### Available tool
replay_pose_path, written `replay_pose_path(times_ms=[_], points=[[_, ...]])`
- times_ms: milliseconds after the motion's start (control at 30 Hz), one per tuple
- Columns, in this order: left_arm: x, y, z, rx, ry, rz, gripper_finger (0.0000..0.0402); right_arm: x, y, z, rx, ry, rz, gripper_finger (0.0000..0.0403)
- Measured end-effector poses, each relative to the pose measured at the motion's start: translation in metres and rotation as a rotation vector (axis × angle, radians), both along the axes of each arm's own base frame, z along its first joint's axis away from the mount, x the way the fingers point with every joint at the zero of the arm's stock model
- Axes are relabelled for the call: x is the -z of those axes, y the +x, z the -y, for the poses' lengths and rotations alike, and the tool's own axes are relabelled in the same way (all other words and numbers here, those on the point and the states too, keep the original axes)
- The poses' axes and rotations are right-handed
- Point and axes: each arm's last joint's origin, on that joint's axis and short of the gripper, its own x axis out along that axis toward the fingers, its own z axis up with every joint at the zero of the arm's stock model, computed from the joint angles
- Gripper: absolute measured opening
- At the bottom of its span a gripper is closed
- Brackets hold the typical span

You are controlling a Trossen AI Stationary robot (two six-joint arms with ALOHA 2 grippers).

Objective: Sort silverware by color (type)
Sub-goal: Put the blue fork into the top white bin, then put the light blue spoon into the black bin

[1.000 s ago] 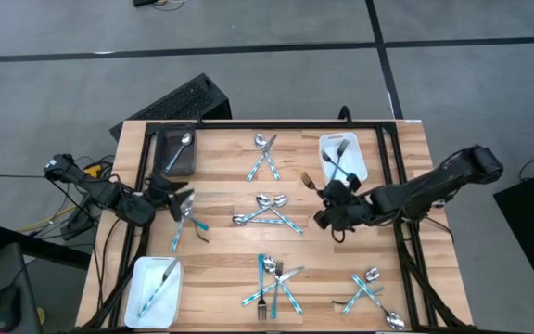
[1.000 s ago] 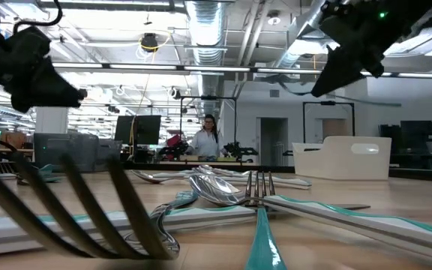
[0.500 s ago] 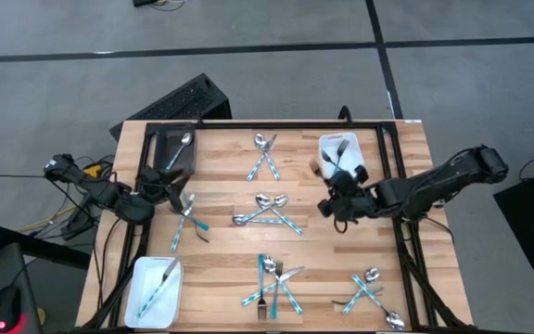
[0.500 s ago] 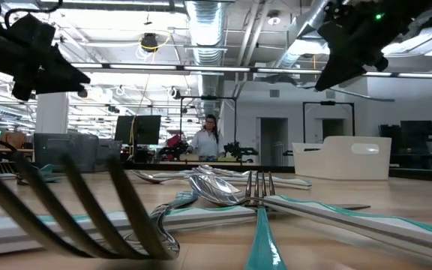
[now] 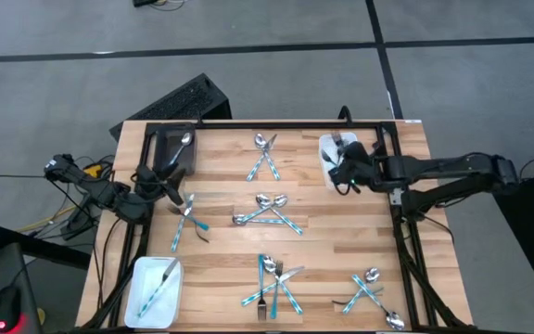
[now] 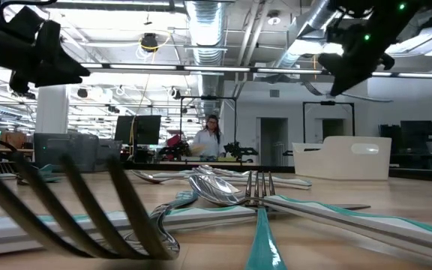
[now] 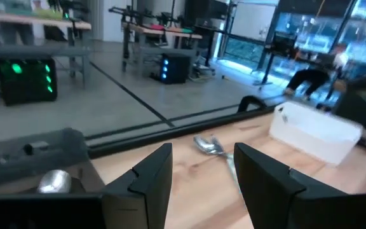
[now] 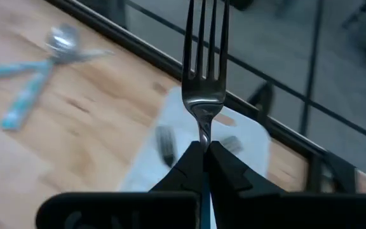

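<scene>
Low view first: nearest us, at the table's near edge, forks and spoons of the silverware (image 6: pixel 257 196) lie in a heap, unsorted, and the high view shows more clusters down the table's middle and at its near right corner. At the near left corner a white tray (image 5: pixel 140 299) holds one knife. Farther in, toward the left edge, we see our left gripper (image 5: pixel 167 186) with its fingers spread and nothing between them; it has drifted a little toward the dark grey bin (image 5: pixel 160 147) at the far left corner, where one spoon lies. Farthest, our right gripper (image 8: pixel 203 152) is pinched tight on the neck of a fork (image 8: pixel 204 63), tines pointing away. A second ago it sat nearer the table's middle; now it hangs over the white fork tray (image 5: pixel 325 163) at the far right corner. We judge the carry is over and the release comes next, with most pieces yet to sort.
</scene>
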Motion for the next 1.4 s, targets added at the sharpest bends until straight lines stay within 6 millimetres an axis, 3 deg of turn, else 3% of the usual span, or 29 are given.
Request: replay_pose_path(times_ms=[167,400,700,1000,1200,1400], points=[[0.007,-0.001,0.001,0.074,-0.04,-0.04,0.0155,0.008,0.0,0.024,0.069,0.009,-0.097,0.0033],[0.008,0.0,0.001,0.118,-0.063,-0.057,0.0155,0.03,0.007,0.062,0.033,0.184,-0.131,0.0037],[0.008,0.0,0.001,0.114,-0.024,-0.09,0.0155,0.055,0.006,0.088,-0.01,0.408,-0.119,0.0044],[0.008,-0.001,0.0,0.085,-0.012,-0.083,0.0155,0.067,0.009,0.092,-0.009,0.454,-0.152,0.0111],[0.008,-0.001,0.0,0.085,-0.011,-0.084,0.0155,0.058,0.008,0.09,-0.02,0.428,-0.113,0.0169],[0.01,0.0,0.001,0.136,-0.043,-0.095,0.0155,0.035,0.009,0.052,-0.074,0.327,-0.062,0.0188]])
